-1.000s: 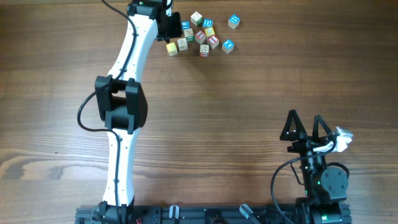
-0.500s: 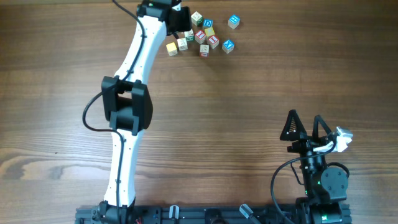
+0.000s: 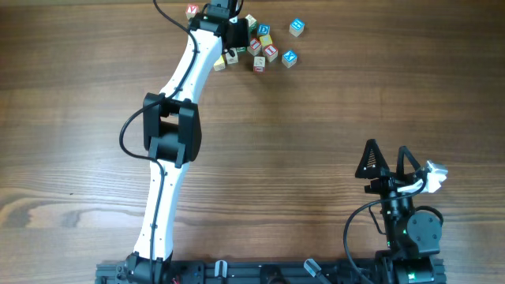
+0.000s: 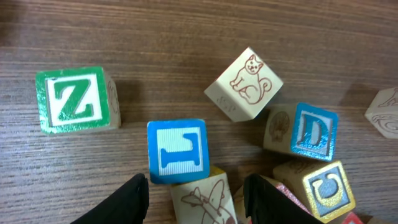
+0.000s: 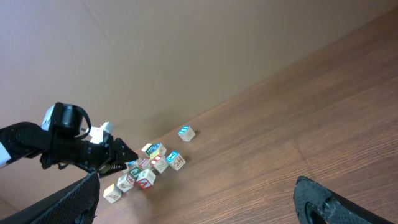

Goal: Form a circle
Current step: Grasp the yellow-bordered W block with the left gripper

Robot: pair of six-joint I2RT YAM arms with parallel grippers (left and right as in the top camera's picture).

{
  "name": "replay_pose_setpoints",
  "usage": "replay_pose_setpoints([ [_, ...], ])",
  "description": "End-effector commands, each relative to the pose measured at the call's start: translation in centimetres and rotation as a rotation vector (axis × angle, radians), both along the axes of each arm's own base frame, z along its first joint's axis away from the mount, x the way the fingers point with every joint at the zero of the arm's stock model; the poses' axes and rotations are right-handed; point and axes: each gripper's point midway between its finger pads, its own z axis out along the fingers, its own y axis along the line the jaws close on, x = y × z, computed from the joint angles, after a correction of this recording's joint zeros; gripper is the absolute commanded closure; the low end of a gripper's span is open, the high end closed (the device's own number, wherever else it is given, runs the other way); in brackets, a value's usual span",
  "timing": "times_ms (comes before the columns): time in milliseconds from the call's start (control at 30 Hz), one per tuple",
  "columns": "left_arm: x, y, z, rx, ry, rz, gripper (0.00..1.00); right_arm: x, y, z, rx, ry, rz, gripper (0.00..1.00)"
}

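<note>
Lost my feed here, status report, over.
Left gripper open, straddling airplane-picture block. Right gripper open, parked. Letter blocks clustered, no circle yet. Blue I block crowds it.

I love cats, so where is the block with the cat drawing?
In the left wrist view, the cat block sits askew at upper centre, right of the green Z block and up-left of the blue D block.

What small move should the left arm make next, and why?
Probably close the left fingers on the cream plane-picture block: it sits between them, not yet gripped, next to the blue letter block. The blocks lie in a loose clump, not a ring.
</note>
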Motion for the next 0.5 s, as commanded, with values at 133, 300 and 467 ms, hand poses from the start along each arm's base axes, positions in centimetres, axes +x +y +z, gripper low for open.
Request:
replay_pose_setpoints([
  [133,-0.5,0.3,-3.3,0.026,0.048,0.006,0.54,0.0,-0.3,0.2,0.002,-0.008,-0.017,0.01],
  [300,-0.3,0.2,-3.2,0.010,0.045,0.027,0.60,0.0,-0.3,0.2,0.002,-0.009,-0.017,0.00],
  [467,0.0,0.3,-3.0,0.007,0.033,0.030,0.70,0.0,-0.3,0.2,0.002,-0.009,-0.017,0.00],
])
